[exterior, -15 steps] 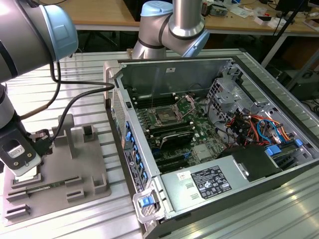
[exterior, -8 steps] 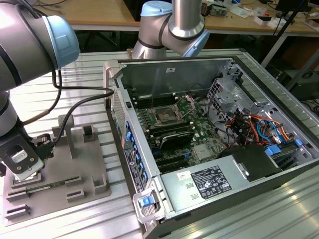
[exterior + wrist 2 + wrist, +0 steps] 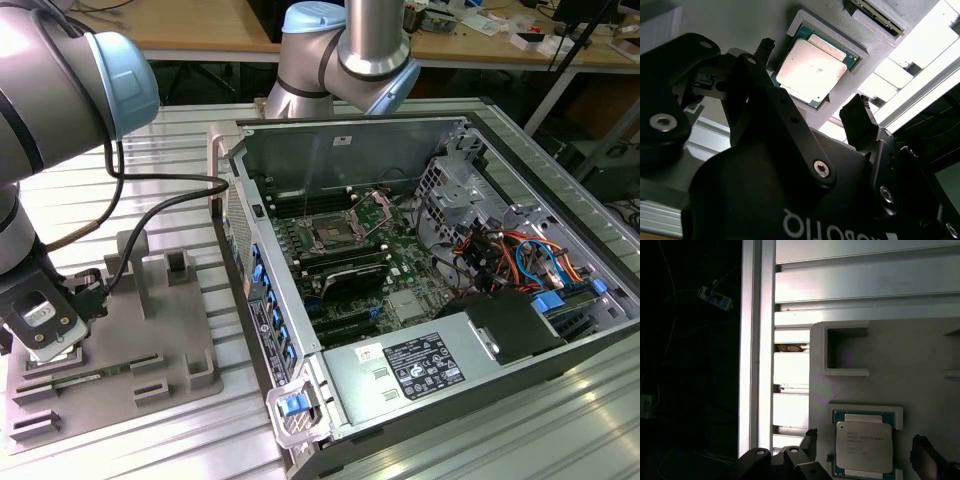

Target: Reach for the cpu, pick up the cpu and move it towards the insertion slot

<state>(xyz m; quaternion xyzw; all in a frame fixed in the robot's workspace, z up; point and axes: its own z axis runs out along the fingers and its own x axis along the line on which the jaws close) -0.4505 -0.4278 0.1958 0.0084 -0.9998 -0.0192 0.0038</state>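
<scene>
Low holder rim [image 3: 865,407] rnd cpu [image 3: 863,445]

A robotics or electronics lab. A grooved aluminium worktable [image 3: 560,420] carries an open desktop computer case [image 3: 340,155], its green circuit board [image 3: 400,250] and coloured wiring [image 3: 500,250] exposed. A grey jointed robot arm [image 3: 360,45] stands just behind it. On the exterior view's left lies a grey parts-holding tray [image 3: 180,330]. Far behind run wooden workbenches [image 3: 200,25] strewn with small parts and cables.

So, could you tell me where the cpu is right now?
In the second wrist view the cpu lies flat in a square pocket of the grey plate, untouched, beneath the open gripper.
</scene>
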